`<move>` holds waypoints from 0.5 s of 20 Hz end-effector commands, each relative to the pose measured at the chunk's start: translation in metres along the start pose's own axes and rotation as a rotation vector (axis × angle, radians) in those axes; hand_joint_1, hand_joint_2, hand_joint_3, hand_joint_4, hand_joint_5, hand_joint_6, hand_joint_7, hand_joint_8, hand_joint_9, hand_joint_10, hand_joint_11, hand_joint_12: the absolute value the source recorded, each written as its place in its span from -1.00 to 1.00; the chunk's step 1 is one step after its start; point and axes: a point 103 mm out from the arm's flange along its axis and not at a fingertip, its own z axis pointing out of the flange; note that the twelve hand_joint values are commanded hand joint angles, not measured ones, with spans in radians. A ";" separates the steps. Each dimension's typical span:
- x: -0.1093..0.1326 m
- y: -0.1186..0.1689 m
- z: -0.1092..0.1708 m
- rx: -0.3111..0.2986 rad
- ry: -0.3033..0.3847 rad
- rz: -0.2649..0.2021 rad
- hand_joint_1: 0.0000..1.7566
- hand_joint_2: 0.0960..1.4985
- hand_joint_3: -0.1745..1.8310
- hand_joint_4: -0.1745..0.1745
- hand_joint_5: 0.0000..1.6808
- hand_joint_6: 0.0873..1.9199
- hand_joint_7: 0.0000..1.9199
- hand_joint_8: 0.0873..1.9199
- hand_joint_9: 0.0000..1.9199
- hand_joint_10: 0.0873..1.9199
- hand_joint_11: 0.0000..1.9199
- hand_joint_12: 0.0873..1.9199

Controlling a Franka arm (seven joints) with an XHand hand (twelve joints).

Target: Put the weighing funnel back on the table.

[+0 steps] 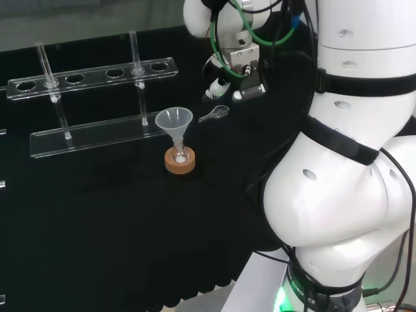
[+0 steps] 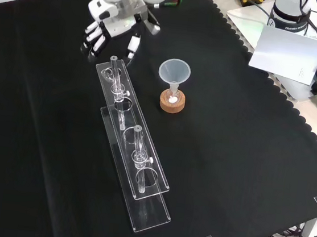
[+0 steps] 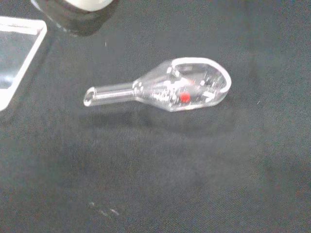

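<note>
The weighing funnel (image 1: 214, 115), a small clear scoop with a short stem, lies flat on the black cloth, just right of the big funnel in the head view. In the wrist view the weighing funnel (image 3: 165, 92) rests alone on the cloth with a red speck inside its bowl, and nothing touches it. The hand (image 1: 229, 77) hovers just above and behind it, apart from it. From the front, the hand (image 2: 108, 30) hangs with its fingers relaxed and pointing down, holding nothing.
The big funnel (image 1: 174, 123) stands mouth up in a small flask on a cork ring (image 1: 179, 162). A clear test tube rack (image 1: 91, 78) with two tubes lies left of it; in the front view the rack (image 2: 135, 150) runs just below the hand.
</note>
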 end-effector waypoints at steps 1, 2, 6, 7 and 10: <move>-0.011 -0.041 -0.035 -0.062 -0.018 0.022 -0.10 0.03 -0.95 0.13 -0.41 -1.00 -0.84 -0.45 -0.34 -1.00 -0.78 0.35; -0.010 -0.045 -0.038 -0.067 -0.022 0.024 -0.10 0.03 -0.95 0.13 -0.41 -1.00 -0.84 -0.45 -0.34 -1.00 -0.78 0.35; 0.000 -0.063 -0.053 -0.087 -0.034 0.031 -0.10 0.03 -0.95 0.13 -0.41 -1.00 -0.83 -0.45 -0.33 -1.00 -0.78 0.36; -0.001 -0.068 -0.057 -0.093 -0.038 0.033 -0.10 0.03 -0.95 0.13 -0.40 -1.00 -0.82 -0.45 -0.33 -1.00 -0.77 0.36; 0.008 -0.083 -0.069 -0.108 -0.058 0.035 -0.10 0.03 -0.95 0.13 -0.40 -1.00 -0.81 -0.44 -0.32 -1.00 -0.77 0.36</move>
